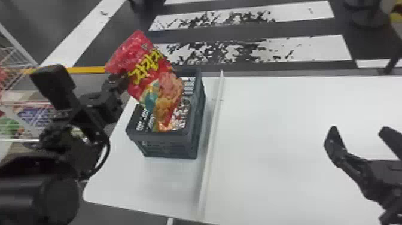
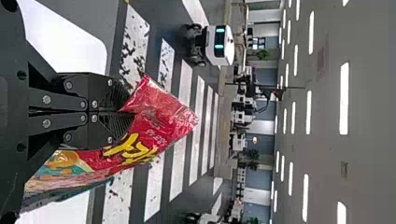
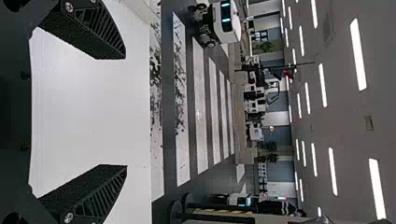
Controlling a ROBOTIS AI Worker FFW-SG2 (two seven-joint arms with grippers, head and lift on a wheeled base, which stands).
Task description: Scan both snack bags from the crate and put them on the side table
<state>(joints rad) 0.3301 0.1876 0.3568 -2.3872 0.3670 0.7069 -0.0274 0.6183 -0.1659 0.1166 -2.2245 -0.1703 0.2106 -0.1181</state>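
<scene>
The red snack bag (image 1: 152, 71) hides much of the crate's (image 1: 170, 137) inside; what lies under it there is hard to make out, and whether its lowest end dips inside or hangs just over the rim cannot be told. In the left wrist view, the bag's lower part runs out of sight behind black gripper parts. The left gripper (image 1: 122, 80) has its two fingers (image 2: 114, 91) closed together on the bag's upper part, holding it tilted over the crate. The bag's film is glossy and crinkled, with bold yellow lettering, its free corner drawn to a point. The crate is dark grey, boxy and slatted, standing on the smooth white table (image 1: 284, 119) beside a thin raised white strip (image 1: 213, 125). Over the table on the right, the right gripper (image 1: 358, 131) holds its fingers wide apart, one cut off by the head view's edge; their tapering black wedges are ribbed along the side and have rough-grained inner faces.
</scene>
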